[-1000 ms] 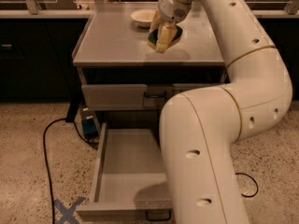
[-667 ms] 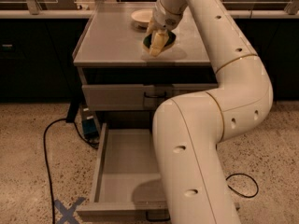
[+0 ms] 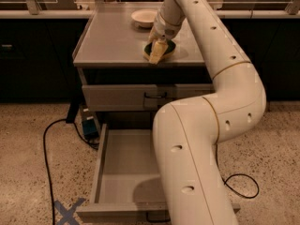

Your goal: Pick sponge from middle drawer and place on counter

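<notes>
1 view, high in front of the cabinet (image 3: 117,97), angled down past the arm (image 3: 234,88), open drawer (image 3: 122,168) nearest, counter (image 3: 112,36) farther, gripper (image 3: 157,50) near its front edge

Blue tape X (image 3: 66,213) — on floor (image 3: 28,182)

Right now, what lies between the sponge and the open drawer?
The closed drawer front, in the camera view; the gripper is at the sponge on the counter.

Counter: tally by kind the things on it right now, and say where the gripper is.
sponge: 1, at the gripper, which is down near the front edge of the counter
cream bowl: 1, at the back
Total: 2
</notes>
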`<action>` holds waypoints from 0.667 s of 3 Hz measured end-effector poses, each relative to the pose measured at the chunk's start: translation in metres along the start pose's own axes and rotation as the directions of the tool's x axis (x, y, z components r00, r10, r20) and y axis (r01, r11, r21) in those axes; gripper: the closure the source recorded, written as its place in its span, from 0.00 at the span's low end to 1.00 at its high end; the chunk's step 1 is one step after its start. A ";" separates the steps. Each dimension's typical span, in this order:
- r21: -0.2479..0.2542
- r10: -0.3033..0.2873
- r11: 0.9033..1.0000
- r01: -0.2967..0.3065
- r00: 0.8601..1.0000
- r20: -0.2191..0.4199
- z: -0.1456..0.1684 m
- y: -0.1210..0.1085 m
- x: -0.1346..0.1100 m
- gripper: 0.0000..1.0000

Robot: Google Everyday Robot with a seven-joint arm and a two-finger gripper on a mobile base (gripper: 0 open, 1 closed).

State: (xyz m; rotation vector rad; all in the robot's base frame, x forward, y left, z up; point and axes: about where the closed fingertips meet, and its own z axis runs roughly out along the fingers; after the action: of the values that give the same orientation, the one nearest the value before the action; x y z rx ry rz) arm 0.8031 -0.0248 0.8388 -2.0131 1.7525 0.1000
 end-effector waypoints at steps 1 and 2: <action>-0.011 0.062 0.998 -0.063 0.998 -0.011 0.020 -0.001 0.017 1.00; -0.009 0.063 0.998 -0.063 0.998 -0.010 0.019 0.000 0.015 1.00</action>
State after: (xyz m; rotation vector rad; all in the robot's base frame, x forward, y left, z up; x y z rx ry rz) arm 0.8103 -0.0316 0.8166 -1.9688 1.8249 0.1189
